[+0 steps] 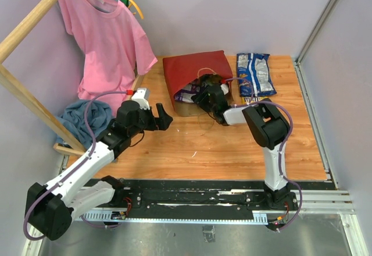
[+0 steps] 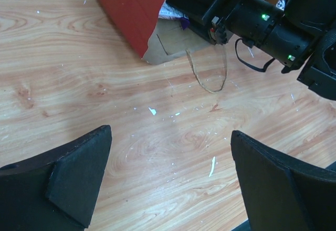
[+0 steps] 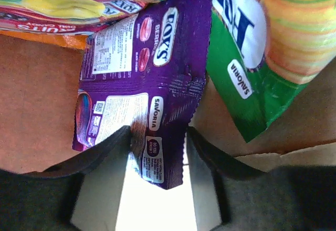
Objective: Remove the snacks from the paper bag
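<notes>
The red paper bag [image 1: 192, 70] lies on its side at the table's back, its mouth toward me. My right gripper [image 1: 201, 95] reaches into that mouth. In the right wrist view its jaws [image 3: 157, 157] stand part open, one on each side of a purple candy packet's [image 3: 147, 73] lower corner, with a thin gap on the right. Beside that packet lie a green packet [image 3: 231, 84] and an orange one [image 3: 294, 26] on the brown inside [image 3: 31, 110]. A blue-white cookie bag [image 1: 256, 73] lies outside, right of the paper bag. My left gripper [image 1: 165, 118] hovers open and empty over bare wood [image 2: 170, 152].
A pink shirt [image 1: 107, 35] hangs on a wooden rack [image 1: 23, 93] at the left, above a blue cloth heap [image 1: 81, 119]. The bag's twisted handle [image 2: 210, 79] lies looped on the table before its mouth. Grey walls close in the table.
</notes>
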